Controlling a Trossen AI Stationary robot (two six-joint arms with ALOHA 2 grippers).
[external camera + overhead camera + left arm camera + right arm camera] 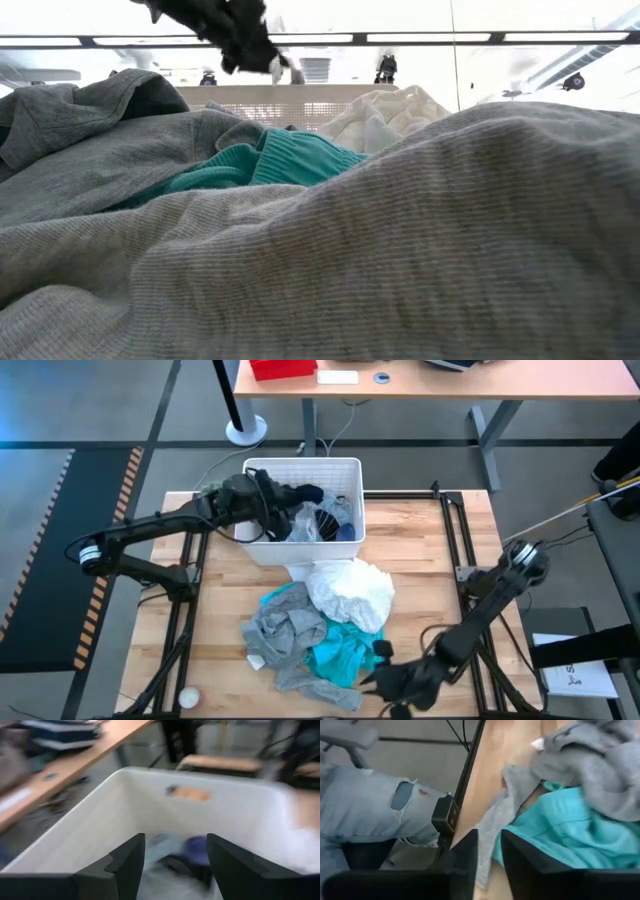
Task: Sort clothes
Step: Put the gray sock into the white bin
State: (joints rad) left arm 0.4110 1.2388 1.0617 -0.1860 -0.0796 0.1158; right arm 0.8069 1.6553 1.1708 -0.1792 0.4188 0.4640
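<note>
Sorting laundry from a heap on the desk (420, 560) into a white bin (352, 470) at its far edge. The left gripper (172, 857) hangs over the open bin, its fingers (127, 860) spread with nothing between them; dark and blue pieces (192, 852) lie on the bin floor below. In the low view that dark arm (235, 35) shows high above the bin wall. The right gripper (487, 857) moves well above the desk at the near edge, its fingers (467, 855) close together, a narrow gap between them and a flap of grey cloth just beyond; whether they pinch it cannot be told.

The heap lies mid-desk, its long axis running from the bin toward the near edge: white garment (350, 592) nearest the bin, teal garment (340, 650) and grey garment (285, 630) closer in, a grey sleeve trailing to the near edge. A small white object (187, 698) rests at the near left corner. A person's leg in torn jeans (375, 805) stands just beyond the near edge.

Risks, as judged: the grey and teal pieces overlap, so lifting one may drag the other; the trailing sleeve could slide off the near edge; the draped dark cloth could miss the bin if it slips.
</note>
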